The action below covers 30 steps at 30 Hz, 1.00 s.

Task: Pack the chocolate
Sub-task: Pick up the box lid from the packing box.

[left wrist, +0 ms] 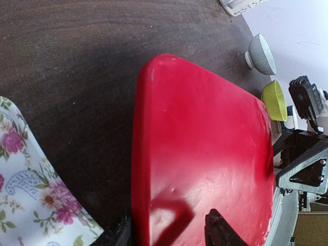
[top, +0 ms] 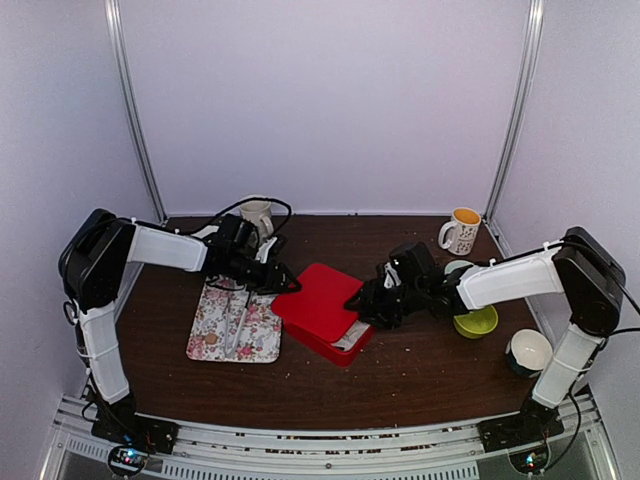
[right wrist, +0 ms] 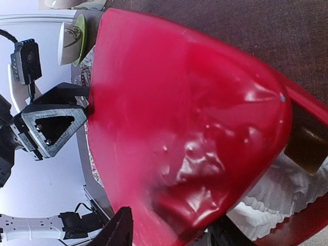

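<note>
A dark wooden table (top: 420,380) sits inside a plain white-walled booth. A brown piece of chocolate shows in the right wrist view. Any other pieces must lie under the red lid (top: 318,295), inside the red box (top: 352,350), and that is a guess, since the lid hides most of the inside. The crimped white paper lining (right wrist: 271,205) and the brown piece peek out at the box's open side.

The lid sits tilted over the box, not seated, with an arm at each end. The right gripper (top: 368,305) has the lid's edge between its fingers but is not yet clamped on it. The left gripper (left wrist: 171,233) straddles the opposite edge at a middling gap; whether it is actually pressing the lid I cannot tell.

So the step in hand is opening the box. The next move calls for lifting the lid clear of the box.

Further out, a floral mat (top: 215,335) with tongs (top: 235,325) lies to the left, and a green bowl (top: 478,322) and a mug (top: 461,231) stand to the right.
</note>
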Motion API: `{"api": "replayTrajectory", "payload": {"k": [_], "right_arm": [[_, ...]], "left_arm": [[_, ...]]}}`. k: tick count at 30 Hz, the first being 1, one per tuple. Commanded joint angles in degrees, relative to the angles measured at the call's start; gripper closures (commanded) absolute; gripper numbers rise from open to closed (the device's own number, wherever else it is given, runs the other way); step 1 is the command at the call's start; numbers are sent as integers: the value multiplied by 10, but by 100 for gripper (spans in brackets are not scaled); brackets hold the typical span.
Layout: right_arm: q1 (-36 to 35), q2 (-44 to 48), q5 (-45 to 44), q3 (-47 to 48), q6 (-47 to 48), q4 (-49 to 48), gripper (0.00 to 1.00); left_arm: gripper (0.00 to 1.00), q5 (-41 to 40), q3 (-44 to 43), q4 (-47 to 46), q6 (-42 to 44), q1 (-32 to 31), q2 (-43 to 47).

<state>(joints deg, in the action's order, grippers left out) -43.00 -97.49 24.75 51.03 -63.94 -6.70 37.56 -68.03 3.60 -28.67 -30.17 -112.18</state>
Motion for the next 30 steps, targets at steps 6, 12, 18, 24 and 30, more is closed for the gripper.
{"api": "replayTrajectory", "payload": {"k": [6, 12, 18, 24, 30], "right_arm": [[0, -1, 11, -1, -12, -103, 56], [6, -8, 20, 19, 13, -91, 58], [7, -16, 25, 53, 60, -41, 59], [15, -22, 43, 58, 75, -48, 61], [27, -28, 88, 70, 107, -51, 67]], "left_arm": [[51, 20, 11, -20, -12, -6, 32], [51, 18, 36, -33, -42, -6, 68], [50, 19, 60, -44, -53, -6, 97], [50, 10, 89, -52, -78, -8, 126], [50, -12, 106, -51, -102, -22, 151]]}}
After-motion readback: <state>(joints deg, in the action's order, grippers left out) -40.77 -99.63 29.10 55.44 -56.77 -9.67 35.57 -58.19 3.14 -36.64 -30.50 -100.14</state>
